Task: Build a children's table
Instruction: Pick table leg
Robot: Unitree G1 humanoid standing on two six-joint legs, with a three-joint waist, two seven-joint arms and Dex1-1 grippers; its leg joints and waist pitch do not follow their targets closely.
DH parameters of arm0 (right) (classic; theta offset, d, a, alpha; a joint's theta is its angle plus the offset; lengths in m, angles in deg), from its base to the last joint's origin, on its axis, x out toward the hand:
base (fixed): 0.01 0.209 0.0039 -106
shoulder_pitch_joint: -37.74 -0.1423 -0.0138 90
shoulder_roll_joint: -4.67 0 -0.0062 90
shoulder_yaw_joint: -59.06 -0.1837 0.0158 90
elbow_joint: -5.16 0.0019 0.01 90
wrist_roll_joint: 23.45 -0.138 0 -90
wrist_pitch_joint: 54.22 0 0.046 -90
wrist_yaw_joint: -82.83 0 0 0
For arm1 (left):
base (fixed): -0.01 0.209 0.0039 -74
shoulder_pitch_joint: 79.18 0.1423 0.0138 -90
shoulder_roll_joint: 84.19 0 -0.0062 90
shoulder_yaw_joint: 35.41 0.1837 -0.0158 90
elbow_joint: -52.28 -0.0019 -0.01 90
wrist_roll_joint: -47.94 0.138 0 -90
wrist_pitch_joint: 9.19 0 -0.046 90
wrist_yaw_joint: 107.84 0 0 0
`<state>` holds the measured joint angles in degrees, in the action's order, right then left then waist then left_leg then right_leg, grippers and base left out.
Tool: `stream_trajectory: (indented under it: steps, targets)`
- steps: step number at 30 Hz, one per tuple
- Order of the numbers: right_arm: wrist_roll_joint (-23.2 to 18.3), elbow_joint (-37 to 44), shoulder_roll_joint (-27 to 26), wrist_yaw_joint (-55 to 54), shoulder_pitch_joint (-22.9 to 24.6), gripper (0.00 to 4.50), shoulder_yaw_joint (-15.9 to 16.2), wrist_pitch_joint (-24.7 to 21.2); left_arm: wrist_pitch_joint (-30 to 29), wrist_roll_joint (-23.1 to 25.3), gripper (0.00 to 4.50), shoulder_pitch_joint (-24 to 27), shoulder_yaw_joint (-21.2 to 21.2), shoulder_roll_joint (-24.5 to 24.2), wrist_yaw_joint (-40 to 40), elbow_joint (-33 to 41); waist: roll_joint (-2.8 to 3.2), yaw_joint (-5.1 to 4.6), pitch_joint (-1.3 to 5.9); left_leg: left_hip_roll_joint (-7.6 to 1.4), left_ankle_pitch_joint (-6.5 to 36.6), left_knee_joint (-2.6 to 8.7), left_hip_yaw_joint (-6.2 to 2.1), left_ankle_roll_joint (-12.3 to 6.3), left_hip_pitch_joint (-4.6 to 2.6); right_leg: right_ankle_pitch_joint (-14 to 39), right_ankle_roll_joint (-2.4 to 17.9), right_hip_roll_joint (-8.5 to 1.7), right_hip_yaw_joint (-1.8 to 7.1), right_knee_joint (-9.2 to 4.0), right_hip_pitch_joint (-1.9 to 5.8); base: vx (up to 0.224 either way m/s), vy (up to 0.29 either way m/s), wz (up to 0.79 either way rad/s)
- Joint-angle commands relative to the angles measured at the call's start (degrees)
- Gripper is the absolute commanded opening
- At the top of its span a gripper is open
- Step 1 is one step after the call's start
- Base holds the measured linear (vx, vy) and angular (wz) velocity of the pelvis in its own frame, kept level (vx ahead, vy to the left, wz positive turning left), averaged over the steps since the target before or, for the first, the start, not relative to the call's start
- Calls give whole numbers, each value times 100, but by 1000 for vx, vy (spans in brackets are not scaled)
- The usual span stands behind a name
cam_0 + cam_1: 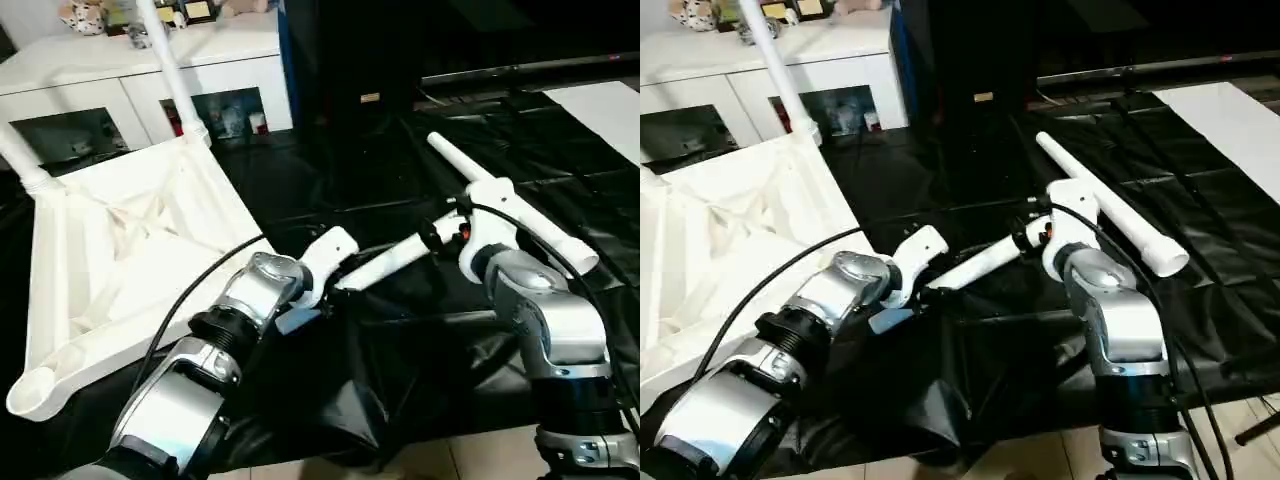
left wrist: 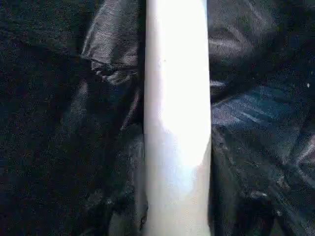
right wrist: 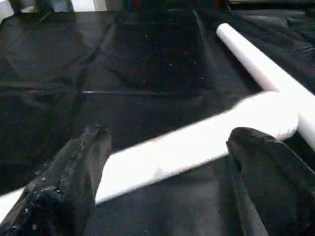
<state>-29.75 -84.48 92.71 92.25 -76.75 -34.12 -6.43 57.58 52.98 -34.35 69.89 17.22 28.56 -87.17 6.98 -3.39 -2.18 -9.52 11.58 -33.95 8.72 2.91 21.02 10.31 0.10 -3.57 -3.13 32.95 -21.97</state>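
Observation:
The children's table top [image 1: 120,250] lies upside down at the left, ribbed underside up. Two white legs [image 1: 170,70] [image 1: 20,160] stand in its far corner sockets. A loose leg [image 1: 390,258] lies on the black sheet between my two hands. My left gripper [image 1: 328,290] is at the leg's near end, and the left wrist view looks straight along that leg [image 2: 177,123]. My right gripper [image 3: 167,172] is open at the leg's far end, with the leg [image 3: 187,147] running across just past its fingertips [image 3: 74,182]. A second loose leg [image 1: 520,215] lies to the right.
A black plastic sheet [image 1: 350,170] covers the work area, wrinkled near my arms. A white cabinet with glass doors [image 1: 130,70] stands behind the table top. A white panel [image 1: 600,105] lies at the far right. Light floor [image 1: 420,465] shows at the sheet's near edge.

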Motion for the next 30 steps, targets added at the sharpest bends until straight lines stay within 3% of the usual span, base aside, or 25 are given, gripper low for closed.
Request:
stream_trajectory:
  steps: [1,4,5,6,7,8,9,10,11,12,13,14,15,16,17,18,19,21,23,25,27,28,30]
  targets:
    - [6,-4,20,121,-146,419,58,62,-106,-56,156,213,-83,-166,-86,-75,-208,8,254,-197,1389,417,-104,-410,42,2847,752,-424,192,-569,212,0,0,0]
    - [-31,-26,57,221,-223,419,64,128,-133,-135,156,267,-145,-223,-162,134,-181,2,268,-212,1246,411,-105,-440,49,2643,811,-431,196,-544,217,0,0,0]
    - [-122,-6,128,478,-336,419,84,383,-177,-292,156,327,-283,-331,-282,555,-309,14,293,-231,1030,401,-96,-495,77,2152,969,-436,198,-495,253,0,0,0]
    - [-225,34,169,702,-423,419,72,624,-268,-390,156,342,-400,-426,-317,865,-370,37,317,-244,893,392,-102,-537,101,1905,1036,-457,202,-443,286,0,0,0]
    - [-250,45,177,753,-442,419,69,679,-289,-411,155,344,-428,-447,-322,931,-319,62,338,-257,735,377,-106,-569,105,1616,1124,-479,209,-382,306,0,0,0]
    - [-295,65,194,847,-477,419,62,783,-329,-449,155,347,-479,-486,-333,1054,-258,85,395,-258,288,304,-81,-707,94,876,1258,-464,207,-314,284,0,0,0]
    - [-406,120,240,1097,-543,419,53,1006,-321,-493,155,343,-548,-600,-386,1299,-361,104,411,-260,-202,259,-67,-943,126,34,1404,-434,197,-239,277,0,0,0]
    - [-406,120,240,1097,-543,419,53,1006,-321,-493,155,343,-548,-600,-386,1299,-328,170,416,-253,-423,229,-58,-1141,126,-408,1530,-453,189,-167,282,0,0,0]
    - [-469,164,332,1342,-615,419,82,1196,-388,-559,155,326,-633,-720,-463,1543,-310,198,409,-256,-501,219,-48,-1228,115,-507,1575,-452,183,-159,261,0,0,0]
    - [-464,153,435,1517,-683,435,119,1372,-449,-617,155,306,-681,-836,-572,1756,-395,259,406,-270,-533,222,-39,-1322,119,-537,1643,-471,183,-132,281,0,0,0]
    - [-250,31,761,1852,-858,444,313,1858,-563,-730,155,252,-756,-1116,-832,2210,-442,305,413,-289,-535,222,-30,-1330,100,-499,1655,-481,180,-127,276,0,0,0]
    - [-61,-66,959,1984,-951,450,452,2125,-622,-781,155,223,-780,-1263,-972,2427,-392,373,446,-312,-728,187,-42,-1327,83,-609,1681,-466,183,-52,257,0,0,0]
    - [157,-160,1169,2117,-1025,450,622,2395,-733,-830,155,191,-789,-1391,-1111,2593,-394,398,438,-320,-949,137,-36,-1369,93,-824,1714,-439,180,9,200,0,0,0]
    - [441,-288,1413,2224,-1100,450,822,2684,-865,-866,154,157,-781,-1521,-1238,2746,-447,441,382,-291,-883,132,4,-1379,99,-760,1717,-427,193,-20,173,0,0,0]
    - [697,-413,1639,2312,-1167,450,990,2962,-972,-873,154,117,-755,-1657,-1361,2867,-450,458,365,-292,-779,145,-1,-1336,102,-620,1735,-434,187,-14,178,0,0,0]
    - [1086,-622,1954,2381,-1283,450,1206,3403,-1118,-882,154,57,-735,-1855,-1501,3036,-502,512,342,-292,-484,153,23,-1226,78,-235,1715,-447,198,-50,170,0,0,0]
    - [1313,-748,2130,2404,-1355,450,1319,3669,-1194,-884,154,24,-724,-1976,-1575,3138,-486,575,316,-309,-248,170,35,-1046,60,233,1672,-458,201,-84,160,0,0,0]
    - [1528,-879,2290,2386,-1451,450,1386,4015,-1273,-873,154,11,-683,-2140,-1685,3284,-522,612,282,-305,62,185,72,-820,37,639,1615,-442,227,-114,147,0,0,0]
    - [1853,-1001,2417,2166,-1581,450,1484,4307,-1356,-857,154,9,-637,-2278,-1788,3383,-545,631,270,-295,260,204,102,-676,21,841,1522,-419,232,-131,142,0,0,0]
    - [2289,-1249,2564,1905,-1771,450,1694,4634,-1466,-886,154,68,-571,-2429,-1856,3569,-525,630,276,-306,338,218,94,-552,15,885,1528,-411,210,-105,124,0,0,0]
    - [2471,-1462,2619,1870,-1853,450,1813,4863,-1587,-937,154,132,-528,-2517,-1902,3755,-535,623,268,-297,381,216,90,-525,43,838,1515,-423,219,-99,150,0,0,0]
    - [2664,-1617,2685,1851,-1886,450,1968,5008,-1651,-952,154,153,-535,-2532,-1904,3833,-572,622,271,-296,417,210,93,-521,47,811,1526,-434,222,-97,152,0,0,0]
    - [2891,-1878,2727,1793,-1924,450,2174,5151,-1726,-968,154,170,-541,-2548,-1912,3922,-551,635,273,-300,410,207,92,-513,34,752,1550,-432,222,-98,144,0,0,0]
